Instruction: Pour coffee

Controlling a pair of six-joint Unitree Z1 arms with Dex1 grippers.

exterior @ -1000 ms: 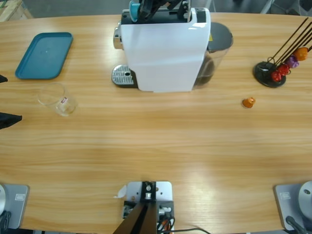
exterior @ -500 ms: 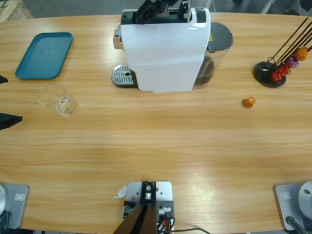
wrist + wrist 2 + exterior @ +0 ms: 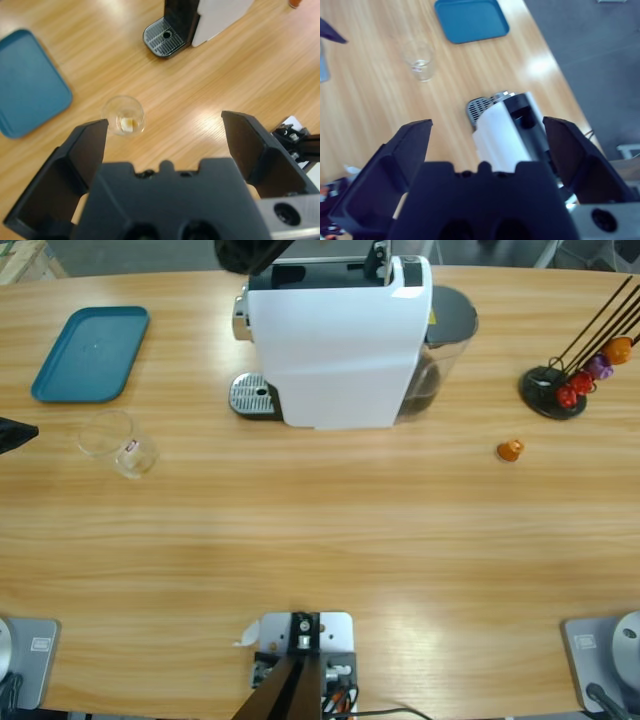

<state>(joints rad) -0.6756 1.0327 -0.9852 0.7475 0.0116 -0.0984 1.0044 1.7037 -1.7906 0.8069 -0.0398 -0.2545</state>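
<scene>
Clear glass (image 3: 123, 116) stands untouched on the tabletop (image 3: 330, 520); left tool (image 3: 165, 135) hovers open above it, right tool (image 3: 487, 145) open over the coffee machine (image 3: 340, 345). Next, I reckon: descend and grip.

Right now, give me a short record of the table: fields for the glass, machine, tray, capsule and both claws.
glass: upright on table, near tray, apart from machine
machine: white, drip grate bare
tray: blue, nothing on it
capsule: orange, loose on table
left claw: open, above glass, holding nothing
right claw: open, above machine, holding nothing
</scene>
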